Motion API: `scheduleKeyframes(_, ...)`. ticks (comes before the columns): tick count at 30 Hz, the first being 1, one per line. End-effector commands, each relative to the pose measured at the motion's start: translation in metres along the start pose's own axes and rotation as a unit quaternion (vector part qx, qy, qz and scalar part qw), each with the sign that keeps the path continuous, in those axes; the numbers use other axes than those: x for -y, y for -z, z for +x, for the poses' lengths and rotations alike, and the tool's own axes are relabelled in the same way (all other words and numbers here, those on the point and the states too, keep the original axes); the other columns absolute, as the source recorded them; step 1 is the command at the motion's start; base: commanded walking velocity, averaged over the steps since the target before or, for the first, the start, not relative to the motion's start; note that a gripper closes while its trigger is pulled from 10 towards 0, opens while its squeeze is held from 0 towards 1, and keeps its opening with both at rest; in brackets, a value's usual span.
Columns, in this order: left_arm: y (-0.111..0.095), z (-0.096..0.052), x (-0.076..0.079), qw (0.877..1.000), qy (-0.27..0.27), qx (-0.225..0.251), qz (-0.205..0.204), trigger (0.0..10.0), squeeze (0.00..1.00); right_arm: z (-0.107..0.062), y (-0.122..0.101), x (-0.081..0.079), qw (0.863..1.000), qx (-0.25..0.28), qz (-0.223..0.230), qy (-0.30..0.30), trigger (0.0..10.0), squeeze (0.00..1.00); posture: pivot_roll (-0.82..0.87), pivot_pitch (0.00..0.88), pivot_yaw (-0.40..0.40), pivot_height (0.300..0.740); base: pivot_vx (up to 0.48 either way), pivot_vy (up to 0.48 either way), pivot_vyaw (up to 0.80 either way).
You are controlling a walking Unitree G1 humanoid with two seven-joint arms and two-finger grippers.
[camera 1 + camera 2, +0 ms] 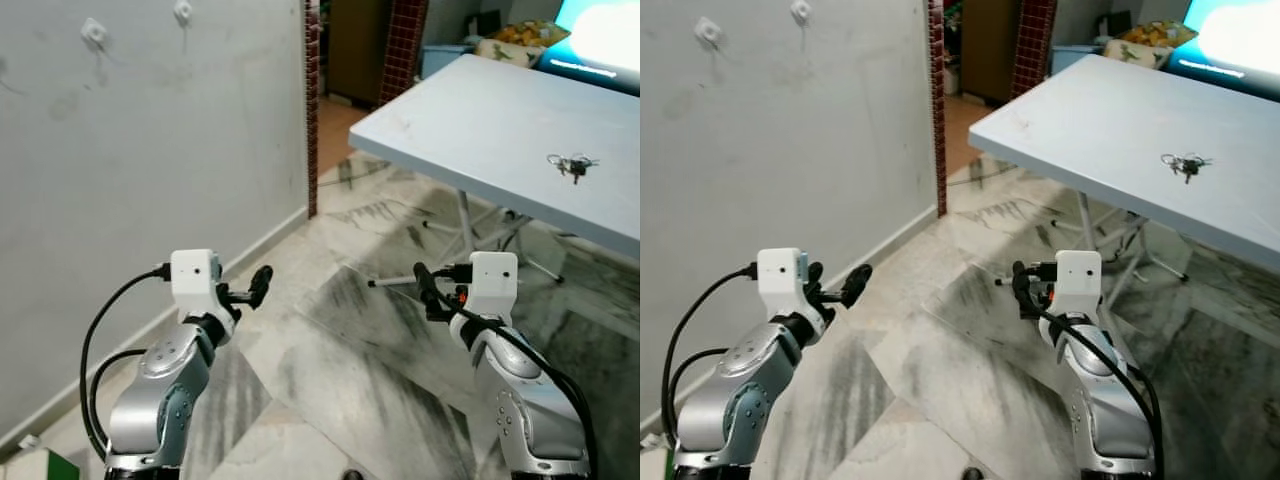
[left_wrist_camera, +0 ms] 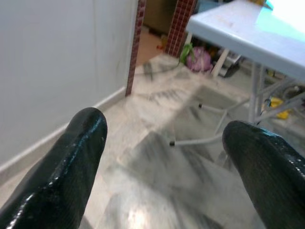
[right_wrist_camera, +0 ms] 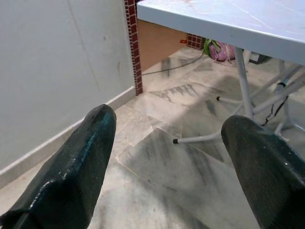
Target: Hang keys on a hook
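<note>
Left eye view, scanned leftward to rightward from the light grey tabletop [image 1: 480,120]: two small white wall hooks [image 1: 93,32] high on the pale plaster wall [image 1: 150,150], well left of it. Left gripper [image 1: 262,284] low and left of the table, over marble floor [image 1: 340,330], fingers wide apart, empty. Right gripper [image 1: 424,285] below the table's near edge, likewise spread, empty; both probably raised ready for a reach. Small bunch of metal keys [image 1: 571,165] flat on the tabletop's right part, long axis roughly across the view, too small to tell which way the blades point.
</note>
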State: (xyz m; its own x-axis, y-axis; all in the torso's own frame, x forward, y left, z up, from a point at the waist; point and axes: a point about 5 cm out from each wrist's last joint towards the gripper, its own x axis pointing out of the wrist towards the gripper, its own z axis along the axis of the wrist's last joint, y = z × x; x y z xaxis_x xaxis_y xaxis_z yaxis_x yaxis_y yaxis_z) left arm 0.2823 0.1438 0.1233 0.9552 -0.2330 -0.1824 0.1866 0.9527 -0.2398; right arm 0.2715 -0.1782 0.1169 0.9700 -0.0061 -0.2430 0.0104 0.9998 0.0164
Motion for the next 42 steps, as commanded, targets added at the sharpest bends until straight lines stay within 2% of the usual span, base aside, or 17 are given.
scheduleKeyframes(1,0.003,-0.002,-0.004,1.000,-0.008,-0.008,-0.003,10.0,0.00,0.003,-0.006,-0.004,1.000,0.002,0.000,-0.010,10.0,0.00,-0.04,0.061,0.012,0.740,0.352,0.326,0.00)
scheduleKeyframes(6,0.004,-0.001,-0.002,1.000,-0.004,-0.009,-0.003,10.0,0.00,0.002,-0.004,-0.005,1.000,-0.007,-0.001,-0.014,10.0,0.00,-0.04,0.060,0.011,0.740,0.355,0.324,0.00)
scheduleKeyframes(10,0.007,-0.002,-0.001,1.000,-0.003,-0.016,-0.003,10.0,0.00,0.002,-0.010,-0.012,0.999,0.004,-0.025,-0.027,10.0,0.00,-0.03,0.058,0.011,0.740,0.352,0.326,0.00)
scheduleKeyframes(14,0.008,-0.003,-0.001,1.000,-0.006,-0.018,-0.003,10.0,0.00,0.002,-0.015,-0.015,0.999,0.024,-0.041,-0.018,10.0,0.00,-0.03,0.059,0.011,0.740,0.080,0.076,0.00)
scheduleKeyframes(15,0.008,-0.003,0.000,1.000,-0.005,-0.019,-0.002,10.0,0.00,0.001,-0.018,-0.018,0.997,0.049,-0.042,-0.041,10.0,0.00,-0.03,0.060,0.012,0.740,0.000,0.000,0.00)
scheduleKeyframes(16,0.010,-0.003,0.001,1.000,-0.002,-0.023,0.000,10.0,0.00,0.000,-0.019,-0.019,0.998,0.052,-0.019,-0.039,10.0,0.00,-0.03,0.060,0.012,0.740,0.000,0.000,0.00)
scheduleKeyframes(18,0.012,-0.003,0.002,0.999,0.000,-0.032,0.003,10.0,0.00,0.001,-0.020,-0.016,0.998,0.060,-0.026,-0.024,10.0,0.00,-0.03,0.061,0.011,0.740,0.000,0.000,0.00)
scheduleKeyframes(20,0.015,-0.003,0.004,0.999,0.003,-0.037,0.000,10.0,0.00,0.000,-0.019,-0.016,0.997,0.059,-0.034,-0.035,10.0,0.00,-0.03,0.061,0.011,0.740,0.000,0.000,0.00)
scheduleKeyframes(24,0.017,-0.003,0.007,0.999,0.008,-0.042,0.005,10.0,0.00,-0.003,-0.011,-0.010,0.999,0.022,-0.028,-0.016,10.0,0.00,-0.04,0.062,0.011,0.740,0.000,0.000,0.00)
scheduleKeyframes(25,0.017,-0.002,0.008,0.999,0.009,-0.043,0.008,10.0,0.00,-0.005,-0.007,-0.009,1.000,0.016,-0.015,-0.020,10.0,0.00,-0.04,0.063,0.011,0.740,0.000,0.000,0.00)
scheduleKeyframes(28,0.017,-0.002,0.009,0.999,0.008,-0.042,0.007,10.0,0.00,-0.006,-0.005,-0.007,1.000,0.015,-0.003,-0.014,10.0,0.00,-0.04,0.063,0.012,0.740,0.000,0.000,0.00)
scheduleKeyframes(32,0.019,-0.002,0.011,0.999,0.008,-0.042,0.008,10.0,0.00,-0.006,-0.006,-0.006,1.000,0.017,-0.012,-0.014,10.0,0.00,-0.05,0.064,0.014,0.740,0.000,0.000,0.00)
scheduleKeyframes(34,0.019,-0.002,0.012,0.999,0.009,-0.042,0.021,10.0,0.00,-0.006,-0.008,-0.007,1.000,0.019,-0.005,-0.018,10.0,0.00,-0.05,0.064,0.014,0.740,0.000,0.000,-0.79)
scheduleKeyframes(42,0.017,-0.001,0.014,0.999,0.016,-0.041,0.004,10.0,0.00,-0.004,-0.011,-0.006,1.000,0.018,0.006,-0.019,10.0,0.00,-0.05,0.069,0.015,0.740,0.000,0.000,-0.77)
